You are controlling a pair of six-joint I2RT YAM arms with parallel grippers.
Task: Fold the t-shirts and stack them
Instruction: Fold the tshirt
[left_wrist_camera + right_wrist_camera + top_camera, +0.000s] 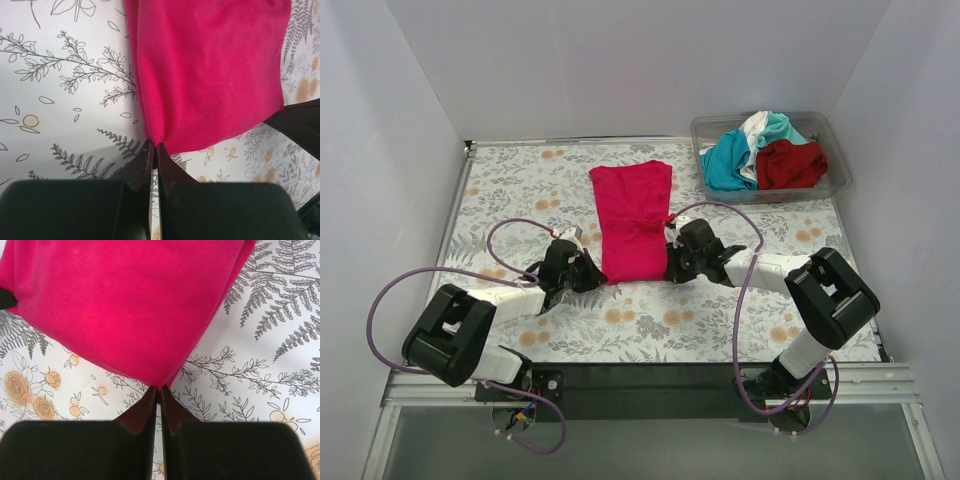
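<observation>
Black mounting rail [650, 378] at the near table edge is carrying both arm bases side by side. Left gripper [596, 277] is lying low over the floral-printed tablecloth [510, 190], its two dark fingers [142, 165] pressing together and pinching the near left corner of the bright magenta-pink cloth t-shirt [633, 225], where the fabric is puckering into the tips. Right gripper [671, 270] is mirroring it at the near right corner, its jaws closing tight on the hem. Between the two grippers the magenta-pink cloth t-shirt is lying flat at mid-table as a long folded strip, running away from the arms. At the far right corner a clear rectangular plastic bin [837, 170] is holding three crumpled shirts: a teal cloth t-shirt [725, 165] sitting on the left, a white cloth t-shirt [753, 128] showing at the back, and a dark red cloth t-shirt [790, 165] sitting on the right, all touching one another and lying well apart from the pink one
</observation>
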